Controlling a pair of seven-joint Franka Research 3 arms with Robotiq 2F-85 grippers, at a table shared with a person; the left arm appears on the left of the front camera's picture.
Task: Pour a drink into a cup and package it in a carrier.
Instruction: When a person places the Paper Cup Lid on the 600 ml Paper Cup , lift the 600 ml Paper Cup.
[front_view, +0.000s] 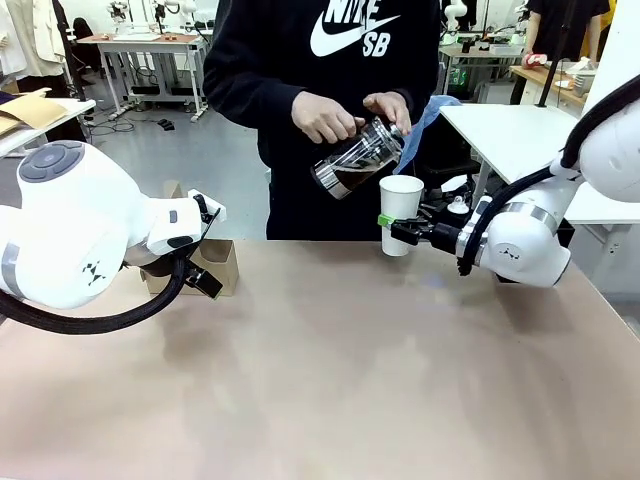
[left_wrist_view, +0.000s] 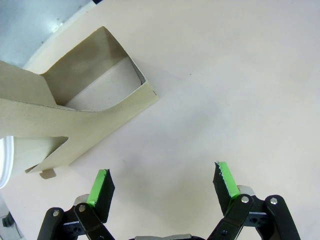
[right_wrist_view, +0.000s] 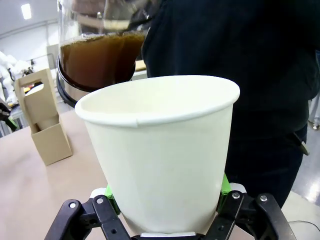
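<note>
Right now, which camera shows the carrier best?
Right wrist view: the carrier stands whole, handle and box unobstructed. Left wrist view gives a cropped close-up into its open compartment; front view has it mostly hidden behind the left arm.

Front view across table (front_view: 330, 380) toward person (front_view: 330, 120), wrist views close, sharing carrier (right_wrist_view: 50, 142)

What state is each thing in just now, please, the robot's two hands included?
cup: upright, lidless, gripped by the right hand.
French press: tilted toward the cup, held in the person's hands.
drink: dark, inside the French press, partly filling it.
carrier: upright on the table, visible compartment empty.
left hand: open, empty, near the carrier.
right hand: shut on the cup.
</note>
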